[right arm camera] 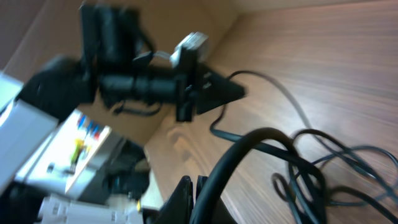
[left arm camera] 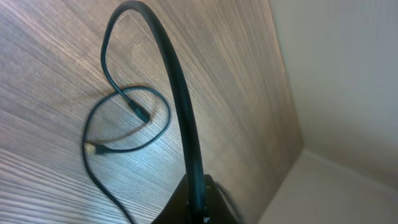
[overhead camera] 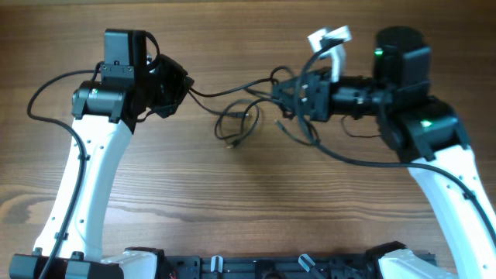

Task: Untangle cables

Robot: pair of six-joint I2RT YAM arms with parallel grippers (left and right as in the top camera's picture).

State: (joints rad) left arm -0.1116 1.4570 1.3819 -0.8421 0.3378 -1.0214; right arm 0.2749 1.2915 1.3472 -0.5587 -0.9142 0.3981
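Observation:
Thin black cables [overhead camera: 235, 124] lie in a loose loop on the wooden table between the arms. One strand [overhead camera: 225, 93] runs lifted from my left gripper [overhead camera: 180, 87] to my right gripper [overhead camera: 285, 94]. In the left wrist view the left gripper [left arm camera: 198, 205] is shut on a cable [left arm camera: 180, 87] that arcs up and drops to a loop with two small plugs [left arm camera: 140, 113]. In the right wrist view the right gripper [right arm camera: 194, 198] is shut on a cable [right arm camera: 249, 146], with several tangled loops [right arm camera: 323, 177] to its right.
A rigid white part [overhead camera: 329, 37] sits on the right gripper itself at the back. The left arm [right arm camera: 146, 81] shows across the table in the right wrist view. Thicker black arm cables [overhead camera: 54, 108] hang beside both arms. The table's far edge meets a pale wall [left arm camera: 336, 93].

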